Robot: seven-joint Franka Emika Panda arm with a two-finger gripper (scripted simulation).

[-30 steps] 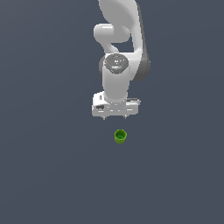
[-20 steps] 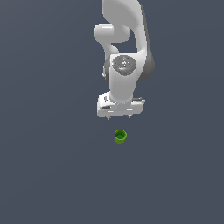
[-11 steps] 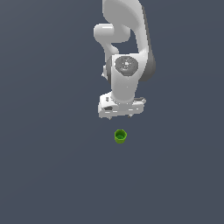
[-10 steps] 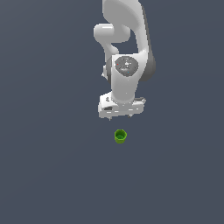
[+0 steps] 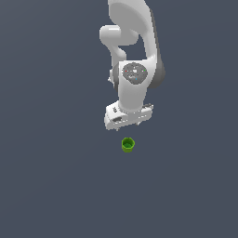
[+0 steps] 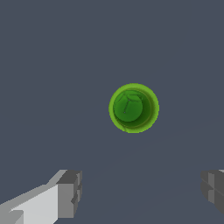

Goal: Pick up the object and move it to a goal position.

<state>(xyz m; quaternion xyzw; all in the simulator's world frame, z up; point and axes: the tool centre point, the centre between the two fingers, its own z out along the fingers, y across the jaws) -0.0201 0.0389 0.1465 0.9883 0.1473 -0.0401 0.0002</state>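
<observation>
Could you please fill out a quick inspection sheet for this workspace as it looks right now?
Surface: plain dark grey-blue floor, flat and unmarked.
Job's things: small green cup standing upright with its hollow top open; the wrist view shows its inside holds nothing. No goal marker seen.
Clutter: nothing seen.
Grippers: the gripper is above the cup and apart from it, not touching; in the wrist view its fingers stand wide apart with the cup not between them.
Cables: nothing seen.
Surroundings: only the white arm; nothing else seen.
</observation>
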